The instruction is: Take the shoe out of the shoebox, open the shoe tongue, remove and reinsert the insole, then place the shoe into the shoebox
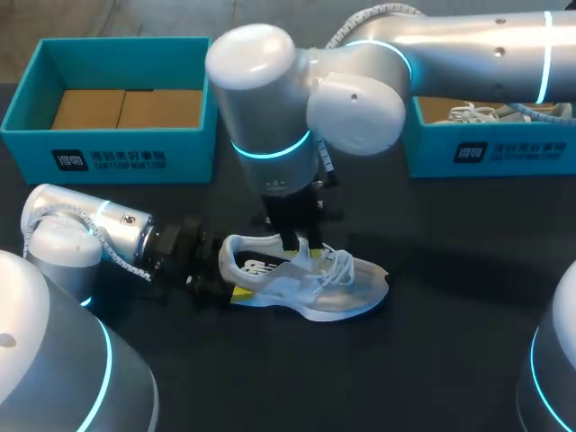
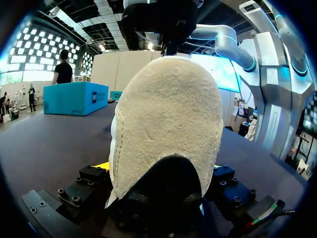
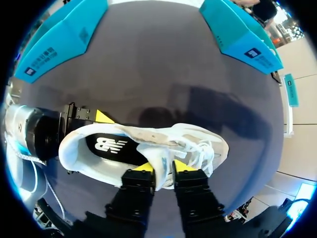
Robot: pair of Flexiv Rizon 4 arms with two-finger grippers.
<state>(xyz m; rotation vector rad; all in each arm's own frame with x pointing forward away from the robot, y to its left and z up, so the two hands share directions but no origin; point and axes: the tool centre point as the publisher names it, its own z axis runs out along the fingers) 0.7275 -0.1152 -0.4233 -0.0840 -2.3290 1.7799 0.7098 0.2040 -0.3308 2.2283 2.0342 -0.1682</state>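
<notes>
Lying on the dark table (image 1: 432,342), outside any box, the white shoe (image 1: 310,283) points its toe to 3 o'clock and its heel to 9 o'clock. The left gripper (image 1: 219,270) comes in from 9 o'clock and squeezes the heel from both sides. The right gripper (image 1: 297,241) hangs down from 12 o'clock and pinches the soft top part by the laces (image 1: 340,263) between its yellow tips (image 3: 145,167). The dark insole (image 3: 111,148) sits inside the shoe. An open blue shoebox (image 1: 108,148) stands at 11 o'clock. The other blue shoebox (image 1: 486,153), holding a second shoe (image 1: 477,112), stands at 2 o'clock.
</notes>
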